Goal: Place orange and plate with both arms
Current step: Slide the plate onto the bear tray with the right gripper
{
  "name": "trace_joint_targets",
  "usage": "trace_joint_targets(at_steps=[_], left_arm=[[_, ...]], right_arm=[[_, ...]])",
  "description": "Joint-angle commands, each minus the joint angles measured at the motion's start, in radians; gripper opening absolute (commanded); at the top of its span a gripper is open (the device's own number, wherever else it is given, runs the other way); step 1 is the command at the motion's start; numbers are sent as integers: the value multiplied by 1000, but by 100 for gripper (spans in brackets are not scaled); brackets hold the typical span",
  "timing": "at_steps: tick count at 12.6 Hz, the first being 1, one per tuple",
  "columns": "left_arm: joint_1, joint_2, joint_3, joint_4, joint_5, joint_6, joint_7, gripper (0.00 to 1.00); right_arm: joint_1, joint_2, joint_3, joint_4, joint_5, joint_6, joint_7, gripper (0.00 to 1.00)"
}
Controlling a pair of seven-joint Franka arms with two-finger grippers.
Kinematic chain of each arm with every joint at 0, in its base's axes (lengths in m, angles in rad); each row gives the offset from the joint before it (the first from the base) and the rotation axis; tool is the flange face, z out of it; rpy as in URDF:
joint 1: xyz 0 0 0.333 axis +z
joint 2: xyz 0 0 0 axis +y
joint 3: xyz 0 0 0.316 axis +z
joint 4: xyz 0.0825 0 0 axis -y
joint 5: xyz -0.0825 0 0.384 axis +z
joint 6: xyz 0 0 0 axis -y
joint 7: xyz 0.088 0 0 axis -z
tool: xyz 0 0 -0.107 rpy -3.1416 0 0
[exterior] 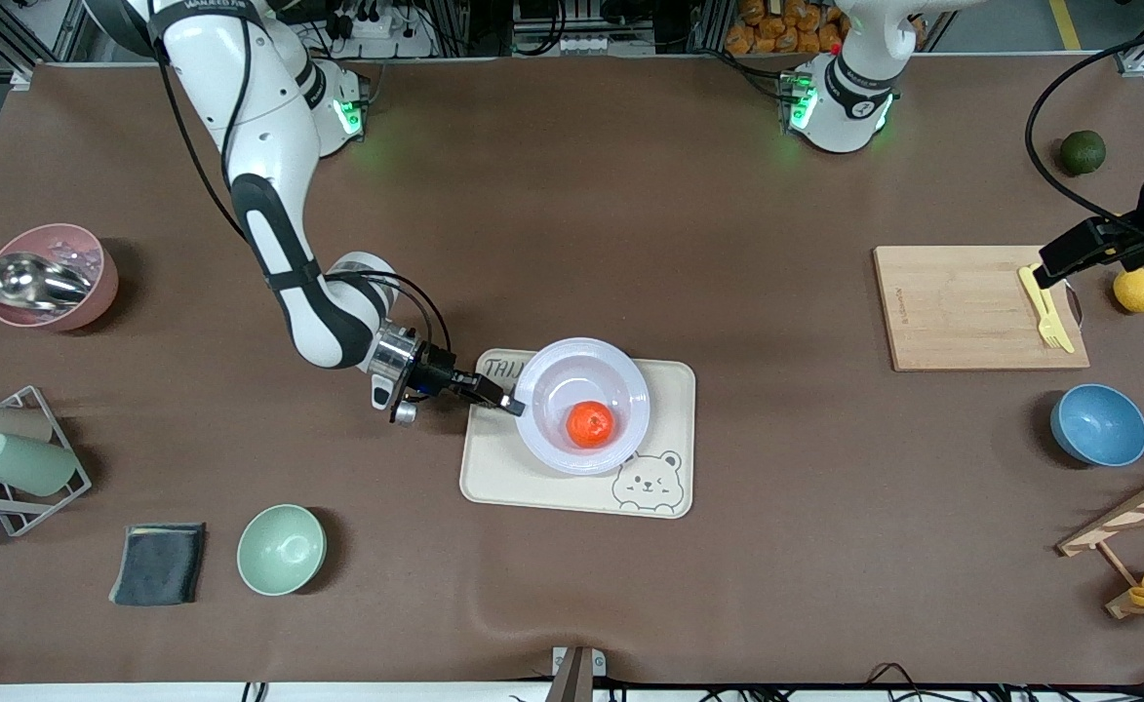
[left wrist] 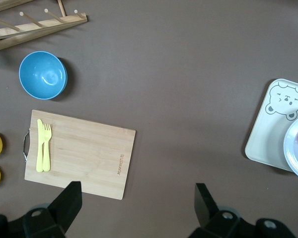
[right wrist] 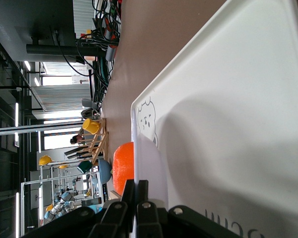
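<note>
Right gripper (exterior: 511, 402) is pinching the plate (exterior: 583, 405) rim so I can set it on the tray (exterior: 674, 390); the orange (exterior: 590, 425) is sitting just past it. Left gripper (left wrist: 134, 203) is waiting wide open over the cutting board (left wrist: 89, 156).

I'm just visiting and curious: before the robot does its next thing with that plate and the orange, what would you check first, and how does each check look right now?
1. Orange sits in the plate's sunken centre: ok.
2. Plate is held above the cream tray: ok.
3. Right gripper pinches the plate's rim at the edge toward the right arm's end, fingers shut on it: ok.
4. Plate lying level, not tipped: cannot tell.
5. Left gripper open, waiting above the cutting board, away from the tray: ok.
6. Yellow fork untouched on the cutting board: ok.
</note>
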Motion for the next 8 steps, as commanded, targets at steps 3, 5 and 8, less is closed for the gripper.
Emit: trace_joint_targets(at_steps=[3, 5, 8], left_arm=[[3, -12, 0, -12, -25, -1, 22, 100], [3, -8, 0, -12, -25, -1, 22, 100], [3, -8, 0, -12, -25, -1, 22, 100]], right_arm=[[-7, 24, 9, 31, 11, 3, -20, 0], [-4, 24, 9, 34, 9, 29, -20, 1], [25, 24, 9, 51, 11, 127, -27, 3]])
